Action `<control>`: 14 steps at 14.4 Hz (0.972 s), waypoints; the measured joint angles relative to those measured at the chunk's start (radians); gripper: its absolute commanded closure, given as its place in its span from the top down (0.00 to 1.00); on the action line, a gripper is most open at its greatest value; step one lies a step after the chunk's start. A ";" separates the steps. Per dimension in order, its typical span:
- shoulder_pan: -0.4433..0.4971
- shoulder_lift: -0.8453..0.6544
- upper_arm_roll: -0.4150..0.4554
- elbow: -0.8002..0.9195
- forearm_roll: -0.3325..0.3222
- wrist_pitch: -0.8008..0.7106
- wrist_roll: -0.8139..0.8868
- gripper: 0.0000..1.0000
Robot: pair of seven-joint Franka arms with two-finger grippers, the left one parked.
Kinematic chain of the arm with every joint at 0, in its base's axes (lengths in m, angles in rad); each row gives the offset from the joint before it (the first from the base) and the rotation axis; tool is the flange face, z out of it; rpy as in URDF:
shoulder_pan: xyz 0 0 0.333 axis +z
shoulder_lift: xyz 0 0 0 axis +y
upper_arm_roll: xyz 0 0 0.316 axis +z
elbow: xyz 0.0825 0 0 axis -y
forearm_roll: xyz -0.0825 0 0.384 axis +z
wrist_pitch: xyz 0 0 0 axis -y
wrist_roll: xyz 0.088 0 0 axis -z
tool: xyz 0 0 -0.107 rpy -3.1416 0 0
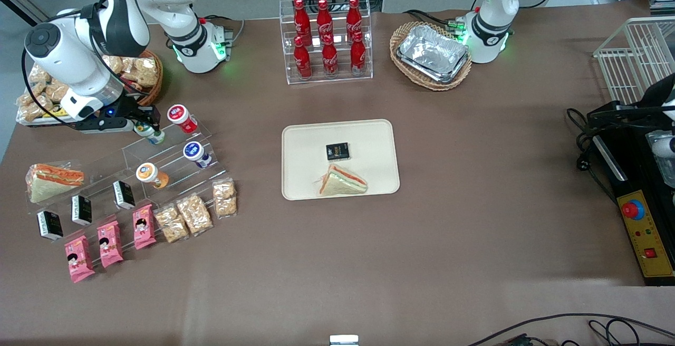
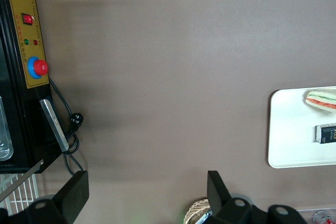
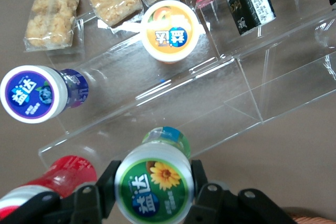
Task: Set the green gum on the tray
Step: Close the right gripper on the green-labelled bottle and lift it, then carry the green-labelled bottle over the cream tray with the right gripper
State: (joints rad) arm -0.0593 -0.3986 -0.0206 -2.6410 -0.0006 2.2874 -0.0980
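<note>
Gripping the green gum (image 3: 154,188) by its lid end, the gripper (image 1: 146,124) sits at the top step of the clear acrylic display stand (image 3: 247,95), toward the working arm's end of the table (image 1: 474,188). In the right wrist view its fingers (image 3: 107,184) press against both sides of the canister, clenched on it just under the white lid with the flower mark, and the green body shows past the lid. The red canister (image 1: 182,118) lies just beside it on the same step, while the blue canister (image 1: 196,154) and the orange canister (image 1: 152,175) rest on lower steps, nearer to the front camera. Snack packs (image 1: 195,211) and pink packets (image 1: 109,243) lie on the lowest step of the stand. The tray (image 1: 369,135) sits well apart, near the middle of the table, carrying a sandwich (image 1: 341,181) and a small black packet (image 1: 337,151).
</note>
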 measured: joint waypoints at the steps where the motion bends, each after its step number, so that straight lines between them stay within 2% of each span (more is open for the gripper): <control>1: -0.002 0.000 -0.001 0.000 0.000 0.000 -0.002 0.07; 4: -0.003 -0.002 -0.037 0.013 -0.001 -0.020 -0.060 0.00; 5: -0.004 -0.005 -0.061 0.045 -0.001 -0.070 -0.095 0.00; 7: -0.004 -0.012 -0.093 0.180 -0.001 -0.256 -0.139 0.00; 9: 0.000 -0.016 -0.089 0.366 0.007 -0.468 -0.142 0.00; 12: 0.014 -0.003 -0.011 0.579 0.089 -0.684 -0.013 0.00; 14: 0.021 0.017 0.096 0.641 0.133 -0.735 0.149 0.00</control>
State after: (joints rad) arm -0.0385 -0.3814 0.0757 -2.0004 0.1321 1.5524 0.0507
